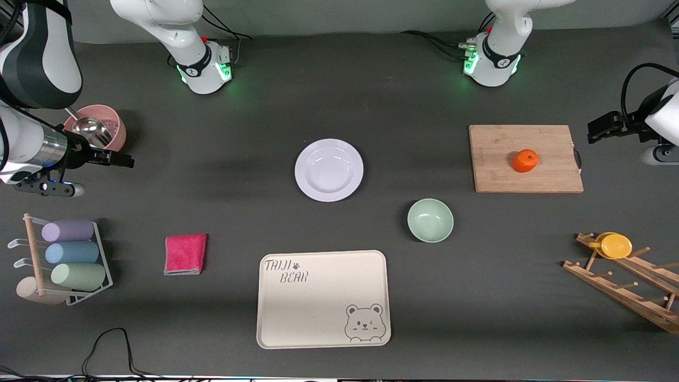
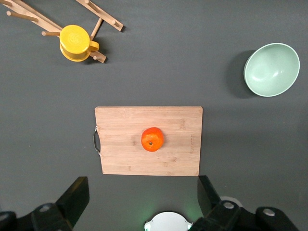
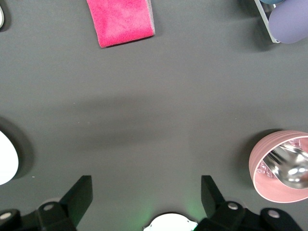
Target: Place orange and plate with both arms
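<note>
The left gripper (image 1: 595, 130), seen at the right edge of the front view, is held spread and empty just past the end of the cutting board (image 1: 528, 158), presumably so the orange (image 1: 525, 160) at the board's middle can be reached. The right gripper (image 1: 123, 159), at the left edge beside the pink bowl (image 1: 109, 121), is likewise released and empty. The plate (image 1: 329, 170) sits at frame centre between the 2 arms, with the bear tray (image 1: 322, 298) below it as the likely target.

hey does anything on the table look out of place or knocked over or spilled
Nothing stands out. The orange sits on the cutting board, the plate lies flat and empty, the green bowl is upright. Both claws, left and right, hang open and empty.
</note>
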Action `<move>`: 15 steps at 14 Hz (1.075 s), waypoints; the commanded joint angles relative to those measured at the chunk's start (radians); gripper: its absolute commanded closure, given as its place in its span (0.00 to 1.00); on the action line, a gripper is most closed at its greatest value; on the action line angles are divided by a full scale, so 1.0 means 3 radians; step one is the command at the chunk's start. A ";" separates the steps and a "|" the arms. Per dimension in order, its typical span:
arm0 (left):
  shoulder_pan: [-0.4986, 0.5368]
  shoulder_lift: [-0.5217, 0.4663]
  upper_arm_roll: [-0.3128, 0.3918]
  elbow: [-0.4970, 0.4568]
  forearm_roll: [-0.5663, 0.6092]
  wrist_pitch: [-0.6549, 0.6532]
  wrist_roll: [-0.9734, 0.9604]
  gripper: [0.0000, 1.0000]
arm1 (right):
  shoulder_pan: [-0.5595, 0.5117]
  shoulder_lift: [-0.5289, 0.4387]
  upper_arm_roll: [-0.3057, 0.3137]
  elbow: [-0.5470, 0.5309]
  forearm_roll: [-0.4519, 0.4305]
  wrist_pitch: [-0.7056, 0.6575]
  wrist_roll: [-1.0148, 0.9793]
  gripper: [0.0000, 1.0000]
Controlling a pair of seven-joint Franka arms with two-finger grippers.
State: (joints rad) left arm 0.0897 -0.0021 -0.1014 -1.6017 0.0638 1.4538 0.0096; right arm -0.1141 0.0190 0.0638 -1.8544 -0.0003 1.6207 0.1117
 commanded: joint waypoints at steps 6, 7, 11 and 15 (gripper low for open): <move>0.0008 -0.0034 0.0011 0.0031 -0.0029 -0.0065 0.0050 0.00 | -0.0008 0.0049 -0.0044 0.0132 0.0037 -0.0115 0.0026 0.00; 0.0003 -0.0034 0.0006 0.0031 -0.0024 -0.0070 0.0055 0.00 | -0.0008 0.0044 -0.0044 0.0132 0.0037 -0.0115 0.0026 0.00; 0.0003 -0.0090 0.0001 -0.0065 -0.0013 -0.0111 0.0034 0.00 | -0.0008 0.0049 -0.0044 0.0153 0.0037 -0.0115 0.0032 0.00; 0.0008 -0.0223 0.0006 -0.0280 -0.0023 -0.0080 0.0004 0.00 | -0.0008 0.0070 -0.0044 0.0158 0.0037 -0.0182 0.0021 0.00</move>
State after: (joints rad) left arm 0.0897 -0.0077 -0.1013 -1.6170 0.0629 1.4260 0.0096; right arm -0.1143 0.0225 0.0503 -1.8391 -0.0002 1.5980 0.1117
